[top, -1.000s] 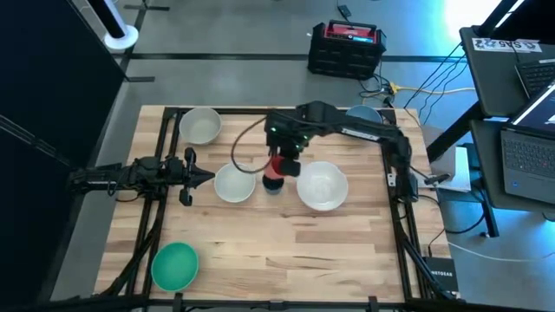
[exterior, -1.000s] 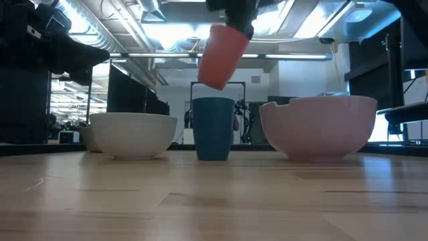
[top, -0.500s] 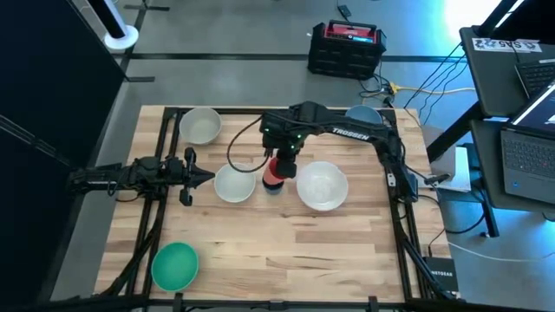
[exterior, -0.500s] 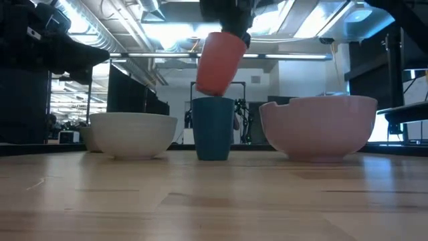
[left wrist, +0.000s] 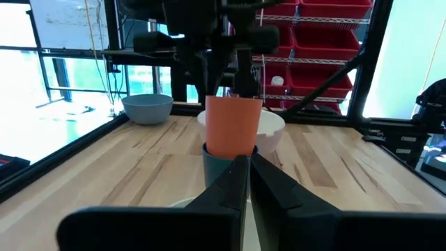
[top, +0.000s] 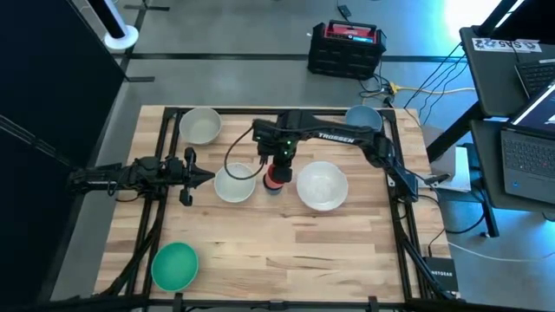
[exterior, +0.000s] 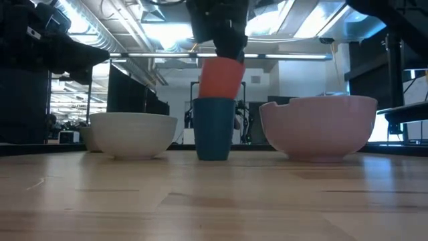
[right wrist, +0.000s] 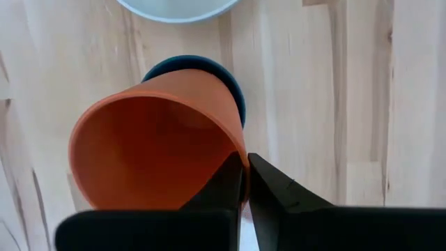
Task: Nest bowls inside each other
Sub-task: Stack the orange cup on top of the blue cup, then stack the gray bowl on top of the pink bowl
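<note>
While our right tool [top: 277, 166] pinches the rim of the small red cup [exterior: 221, 78], that cup hangs directly above the dark blue cup [exterior: 214, 128], its base right at the blue rim or just inside it; from the low view we cannot say whether the two touch. This is the relation that matters: the blue one lies straight below the tool, both of them upright and cup-like, tall and slightly tapered, so we judge that a short descent along that shared vertical axis would seat the red inside the blue. Our right wrist view shows the red mouth set a little to one side of the blue rim [right wrist: 223, 80] beneath, so a small correction may be wanted. Both look like smooth, thin-walled plastic. Flanking them on the pale wooden worktop [top: 286, 251] stand a smaller white bowl [top: 233, 183] and a large white bowl [top: 323, 186], round and glossy. Our left tool [top: 204, 177] waits closed, empty, beside the smaller white bowl.
</note>
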Tool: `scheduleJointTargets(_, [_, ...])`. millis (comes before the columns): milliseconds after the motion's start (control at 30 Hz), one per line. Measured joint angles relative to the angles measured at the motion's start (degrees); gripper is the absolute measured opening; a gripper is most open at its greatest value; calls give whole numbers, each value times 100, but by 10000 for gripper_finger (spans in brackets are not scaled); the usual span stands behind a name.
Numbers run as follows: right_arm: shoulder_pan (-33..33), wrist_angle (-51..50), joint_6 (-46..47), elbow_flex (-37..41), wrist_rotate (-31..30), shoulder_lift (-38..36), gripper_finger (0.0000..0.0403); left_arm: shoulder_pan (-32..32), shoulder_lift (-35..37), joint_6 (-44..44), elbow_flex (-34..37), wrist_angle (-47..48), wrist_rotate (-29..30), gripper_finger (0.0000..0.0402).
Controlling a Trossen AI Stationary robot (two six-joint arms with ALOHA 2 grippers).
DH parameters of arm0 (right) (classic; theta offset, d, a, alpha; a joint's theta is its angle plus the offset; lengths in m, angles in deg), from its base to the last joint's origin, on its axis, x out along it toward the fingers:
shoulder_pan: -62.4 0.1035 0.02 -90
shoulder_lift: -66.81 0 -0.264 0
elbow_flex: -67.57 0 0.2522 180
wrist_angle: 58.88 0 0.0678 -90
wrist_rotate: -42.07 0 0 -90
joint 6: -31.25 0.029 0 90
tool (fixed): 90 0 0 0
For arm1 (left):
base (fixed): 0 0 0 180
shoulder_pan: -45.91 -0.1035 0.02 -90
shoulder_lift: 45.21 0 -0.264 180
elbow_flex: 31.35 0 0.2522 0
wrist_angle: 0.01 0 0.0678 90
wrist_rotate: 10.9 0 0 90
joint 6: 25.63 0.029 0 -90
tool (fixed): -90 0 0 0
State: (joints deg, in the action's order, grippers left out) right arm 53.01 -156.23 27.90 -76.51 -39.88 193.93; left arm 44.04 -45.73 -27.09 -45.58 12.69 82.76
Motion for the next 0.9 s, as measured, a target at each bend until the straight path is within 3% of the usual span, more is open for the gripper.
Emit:
scheduleJointTargets(300, [0,125,-16,0,103,193,8,0,0,-4,2,0,2,0])
scheduleJointTargets(567, [-8,169,-1,-2,533,177,83,-2,-2,49,0,0,0,0])
scheduleJointTargets(900, [-273,197,-97,-4,307,-533,136,-2,3,-1586,-21,-831,6,0])
